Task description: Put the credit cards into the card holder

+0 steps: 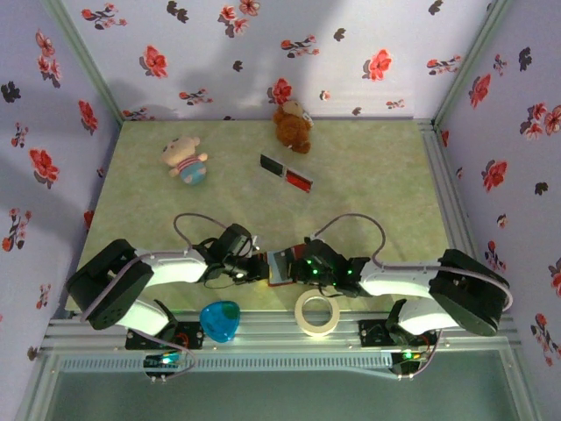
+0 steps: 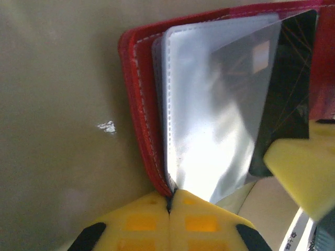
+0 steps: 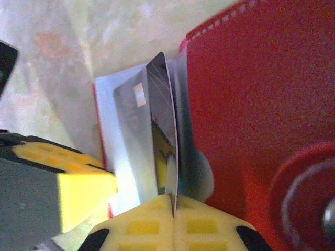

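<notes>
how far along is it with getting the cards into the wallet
Done: no card is clearly stowed yet. In hand: the left claw pinches the open card holder at its sleeves, while the right claw holds a dark card, seemingly partway into a clear sleeve. Left: at least two cards lie farther out on the table.

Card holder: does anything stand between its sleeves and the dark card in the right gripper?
Nothing visible does. The dark card, in the right gripper, lies partly among the clear sleeves of the card holder, which the left gripper pinches.
</notes>
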